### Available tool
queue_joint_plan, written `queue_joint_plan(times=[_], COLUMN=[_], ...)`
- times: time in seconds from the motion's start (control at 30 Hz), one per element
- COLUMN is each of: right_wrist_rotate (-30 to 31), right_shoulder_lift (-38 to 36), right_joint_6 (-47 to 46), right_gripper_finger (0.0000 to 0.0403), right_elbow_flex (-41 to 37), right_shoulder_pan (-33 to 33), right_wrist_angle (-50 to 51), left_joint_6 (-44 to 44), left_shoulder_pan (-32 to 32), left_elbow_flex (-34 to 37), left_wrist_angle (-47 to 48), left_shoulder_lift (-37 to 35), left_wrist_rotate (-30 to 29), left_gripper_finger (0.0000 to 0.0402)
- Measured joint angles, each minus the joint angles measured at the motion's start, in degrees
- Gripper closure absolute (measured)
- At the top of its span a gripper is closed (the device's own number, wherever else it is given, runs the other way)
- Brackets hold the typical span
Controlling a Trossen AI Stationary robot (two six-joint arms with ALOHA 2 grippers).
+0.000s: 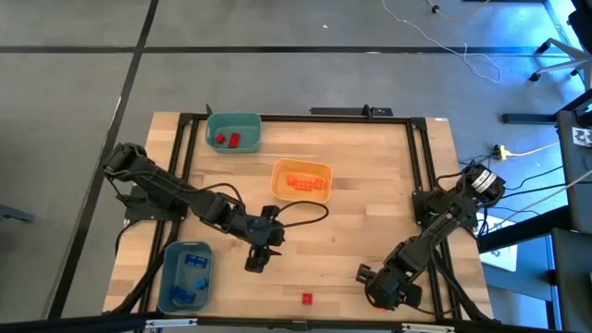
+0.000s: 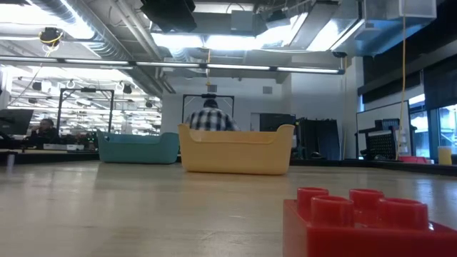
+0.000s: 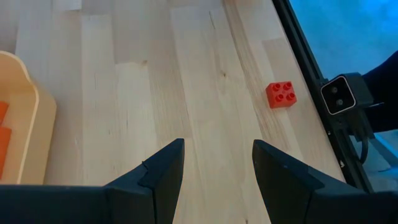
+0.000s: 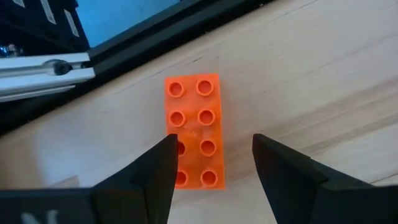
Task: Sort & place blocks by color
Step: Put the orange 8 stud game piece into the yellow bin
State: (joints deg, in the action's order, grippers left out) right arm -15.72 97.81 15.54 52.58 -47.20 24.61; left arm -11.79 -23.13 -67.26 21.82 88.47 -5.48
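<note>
An oblong orange block (image 4: 194, 124) lies flat on the table near its front right, studs up. My right gripper (image 4: 213, 149) hangs open over it, pointing steeply down, a finger to either side of one end; I see no touch. In the high view my right gripper (image 1: 381, 285) hides this block. A square red block (image 1: 306, 298) rests on the table near the front edge, also seen as the red block (image 3: 281, 94) and close up as the red block (image 2: 364, 221). My left gripper (image 3: 217, 152) is open above bare wood at mid-table (image 1: 258, 258).
A teal bin (image 1: 233, 131) at the back holds red blocks. The yellow-orange bin (image 1: 302, 180) in the middle holds orange blocks, and a blue bin (image 1: 185, 275) at front left holds blue ones. A black frame rail (image 1: 421, 166) borders the table. A person (image 2: 211, 118) sits far behind.
</note>
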Motion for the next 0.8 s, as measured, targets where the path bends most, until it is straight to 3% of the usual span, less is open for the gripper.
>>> queue_joint_plan(times=[0.47, 0.8], right_wrist_rotate=[0.62, -0.87], right_shoulder_lift=[-0.34, 0.51], right_joint_6=[-0.16, -4.49], right_gripper_finger=[0.0194, 0.0194], right_elbow_flex=[5.24, 4.35], right_shoulder_pan=[-0.19, -1.75], right_wrist_angle=[6.81, 4.87], left_joint_6=[0.00, 0.00], left_shoulder_pan=[0.02, 0.02], left_elbow_flex=[0.00, 0.00], left_wrist_angle=[0.00, 0.02], left_shoulder_lift=[0.00, -0.02], left_wrist_rotate=[0.00, 0.00], left_gripper_finger=[0.0219, 0.0219])
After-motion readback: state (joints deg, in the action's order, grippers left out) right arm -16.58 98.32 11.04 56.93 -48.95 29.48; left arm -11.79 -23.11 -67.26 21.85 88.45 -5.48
